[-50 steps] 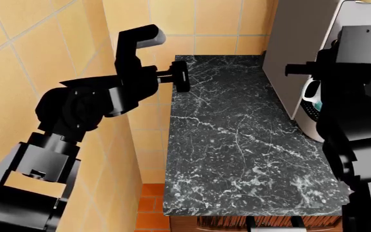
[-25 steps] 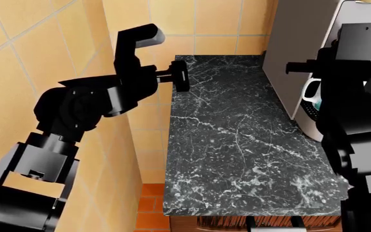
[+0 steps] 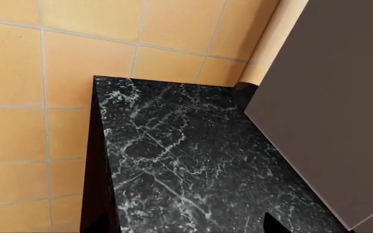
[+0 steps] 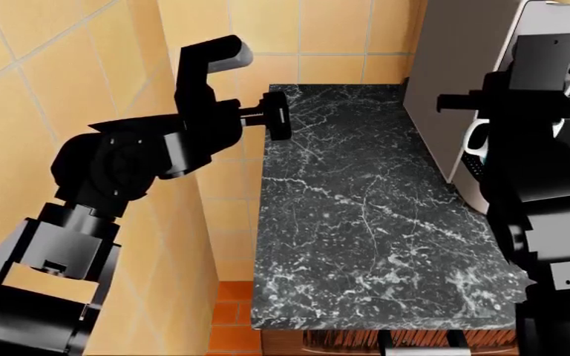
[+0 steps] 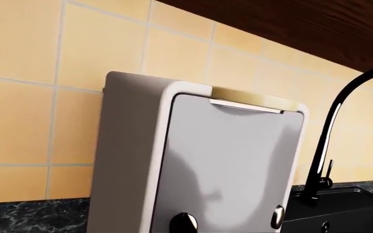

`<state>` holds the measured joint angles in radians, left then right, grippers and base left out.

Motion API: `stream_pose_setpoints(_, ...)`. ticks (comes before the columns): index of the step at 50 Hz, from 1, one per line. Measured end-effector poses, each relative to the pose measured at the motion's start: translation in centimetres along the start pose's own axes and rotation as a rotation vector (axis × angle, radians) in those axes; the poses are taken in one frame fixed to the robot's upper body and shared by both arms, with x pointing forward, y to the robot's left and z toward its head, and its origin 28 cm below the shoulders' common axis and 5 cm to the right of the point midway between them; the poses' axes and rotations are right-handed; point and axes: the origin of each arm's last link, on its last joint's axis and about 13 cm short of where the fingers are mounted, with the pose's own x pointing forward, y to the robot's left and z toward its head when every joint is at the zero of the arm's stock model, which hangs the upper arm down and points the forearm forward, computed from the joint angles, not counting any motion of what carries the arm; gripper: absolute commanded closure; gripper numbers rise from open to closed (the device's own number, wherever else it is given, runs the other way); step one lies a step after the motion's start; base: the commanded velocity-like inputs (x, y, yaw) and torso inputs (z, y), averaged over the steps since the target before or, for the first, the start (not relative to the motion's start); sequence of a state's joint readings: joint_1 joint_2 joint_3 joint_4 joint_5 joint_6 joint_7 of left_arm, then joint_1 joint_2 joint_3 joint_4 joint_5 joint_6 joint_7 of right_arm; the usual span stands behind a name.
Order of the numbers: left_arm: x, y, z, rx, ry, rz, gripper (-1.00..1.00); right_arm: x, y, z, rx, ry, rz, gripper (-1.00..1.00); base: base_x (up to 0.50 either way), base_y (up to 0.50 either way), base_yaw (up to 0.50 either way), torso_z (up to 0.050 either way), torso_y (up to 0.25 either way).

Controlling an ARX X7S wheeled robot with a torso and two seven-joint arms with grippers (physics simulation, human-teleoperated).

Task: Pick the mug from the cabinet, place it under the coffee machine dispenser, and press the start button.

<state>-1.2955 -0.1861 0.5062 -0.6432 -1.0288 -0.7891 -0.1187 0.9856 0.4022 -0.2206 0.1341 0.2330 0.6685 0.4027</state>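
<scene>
1. Over the black marble counter (image 4: 364, 222), head view: left arm bent at the counter's far-left corner, left gripper (image 4: 277, 117) hanging at the edge. Fingers look wide apart w/ nothing between, but can't tell for sure.
2. Right arm fills the right side of head view and hides most of the coffee machine (image 4: 463, 89). Right gripper (image 4: 450, 103) shows only as a short black stub, so finger state can't be told.
3. Mug (image 4: 478, 144): only a sliver seen in head view, white w/ a teal bit, low against the machine front, just past the right arm. Can't tell if it sits on the drip tray.
4. Left wrist view adds the bare counter (image 3: 193, 165) running into the tiled corner, grey machine side (image 3: 329, 107) beside it. No mug here.
5. Right wrist view alone shows the machine front (image 5: 232, 165): white rim, grey panel, two round metal buttons (image 5: 185, 222) low down. Also a black tap (image 5: 332, 141) over a dark sink (image 5: 342, 208), wood cabinet (image 5: 303, 24) overhead.
6. Room: orange-tan wall tiles (image 4: 335, 26), terracotta floor below the counter end.
</scene>
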Motion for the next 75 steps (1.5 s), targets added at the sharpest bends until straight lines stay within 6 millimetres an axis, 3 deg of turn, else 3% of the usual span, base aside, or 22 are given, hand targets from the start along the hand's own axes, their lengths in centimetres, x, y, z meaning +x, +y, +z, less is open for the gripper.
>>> stream_pose_setpoints(45, 0.0, 0.1, 0.0, -0.004, 0.001, 0.002, -1.00, 0.5, 0.2, 0.3, 0.023, 0.016, -0.005, 1.00, 0.00, 0.00, 0.00, 0.000, 0.000)
stream_pose_setpoints(56, 0.1, 0.4, -0.1, -0.007, 0.002, 0.006, -1.00, -2.3, -0.9, 1.4, 0.106, -0.028, 0.035, 1.00, 0.00, 0.00, 0.00, 0.000, 0.000)
stream_pose_setpoints(57, 0.1, 0.5, -0.1, -0.008, 0.002, 0.007, -1.00, -2.8, -1.1, 1.6, 0.115, -0.037, 0.039, -1.00, 0.00, 0.00, 0.00, 0.000, 0.000)
stream_pose_setpoints(68, -0.3, 0.7, -0.1, -0.008, -0.004, 0.008, -1.00, -9.0, -3.3, 4.7, 0.205, -0.165, 0.081, -1.00, 0.00, 0.00, 0.00, 0.000, 0.000)
stream_pose_setpoints(75, -0.3, 0.7, -0.1, -0.007, -0.005, 0.008, -1.00, -12.6, -4.5, 5.3, 0.228, -0.224, 0.100, -1.00, 0.00, 0.00, 0.00, 0.000, 0.000)
